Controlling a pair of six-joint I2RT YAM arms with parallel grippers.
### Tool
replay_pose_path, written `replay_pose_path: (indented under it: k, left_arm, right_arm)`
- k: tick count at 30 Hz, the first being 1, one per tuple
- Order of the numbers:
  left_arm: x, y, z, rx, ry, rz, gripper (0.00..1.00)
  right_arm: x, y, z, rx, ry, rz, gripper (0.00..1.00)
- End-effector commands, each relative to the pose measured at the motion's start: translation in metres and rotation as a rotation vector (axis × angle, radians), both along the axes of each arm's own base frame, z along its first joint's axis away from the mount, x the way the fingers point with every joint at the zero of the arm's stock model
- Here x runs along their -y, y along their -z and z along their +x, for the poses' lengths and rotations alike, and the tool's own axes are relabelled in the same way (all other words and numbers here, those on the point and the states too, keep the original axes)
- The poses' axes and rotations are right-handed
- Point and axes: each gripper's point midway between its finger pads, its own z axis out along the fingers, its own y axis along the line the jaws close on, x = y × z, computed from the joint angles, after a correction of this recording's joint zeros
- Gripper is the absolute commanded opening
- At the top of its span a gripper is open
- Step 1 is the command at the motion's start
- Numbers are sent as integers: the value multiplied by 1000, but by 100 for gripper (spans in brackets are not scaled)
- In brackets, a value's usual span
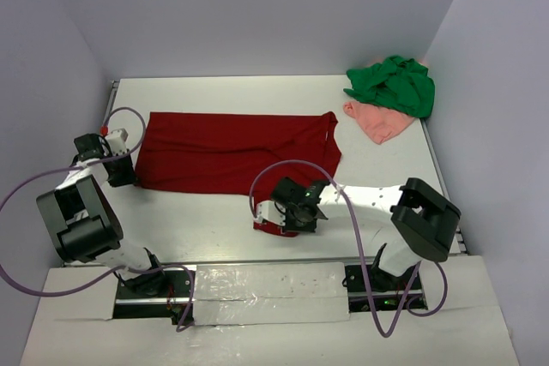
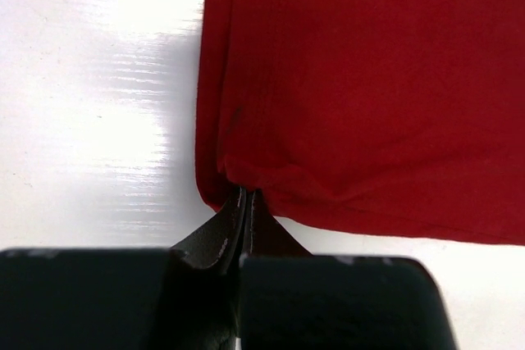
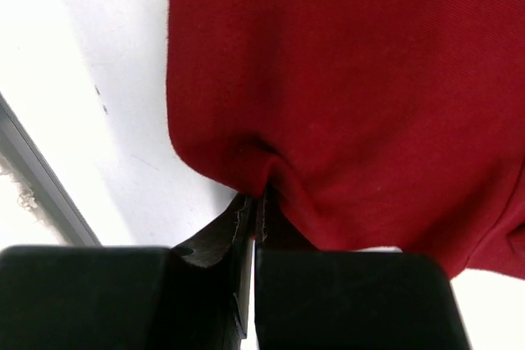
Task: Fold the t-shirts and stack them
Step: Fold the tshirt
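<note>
The dark red t-shirt [image 1: 232,153] lies spread across the middle of the white table, long side left to right. My left gripper [image 1: 129,176] is shut on its near left corner; the left wrist view shows the cloth [image 2: 369,88] pinched at the gripper tips [image 2: 244,196]. My right gripper [image 1: 287,220] is shut on a red cloth edge near the table's front; the right wrist view shows the cloth [image 3: 353,79] bunched at the gripper tips [image 3: 261,194]. A bright green t-shirt [image 1: 395,85] lies crumpled on a pale pink one [image 1: 379,122] at the back right.
Grey walls close in the table [image 1: 197,220] on three sides. A metal rail [image 1: 257,265] runs along the near edge by the arm bases. Purple cables loop from both arms.
</note>
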Motion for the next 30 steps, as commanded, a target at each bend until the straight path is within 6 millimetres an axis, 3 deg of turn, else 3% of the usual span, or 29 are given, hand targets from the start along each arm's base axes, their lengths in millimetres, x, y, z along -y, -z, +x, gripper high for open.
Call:
replay_pose_path:
  k: [1,4,9,17,22,30]
  left_arm:
    - [4,-35,19,107,41,-7,0]
    - [8,-52,23,134,59,-24,0]
    - [12,-78,36,190,94,-36,0]
    - [18,-94,63,225,148,-41,0]
    - [24,-94,78,228,175,-51,0]
    - [30,-92,99,231,202,-56,0]
  right_arm:
    - [-3,-19,12,63,56,52,0]
    - [-2,-37,23,92,114,82,0]
    - [2,-78,64,185,253,153,0]
    - [8,-120,130,277,413,210,0]
    - [14,-126,168,327,485,215,0]
    - [26,-116,229,353,589,185,0]
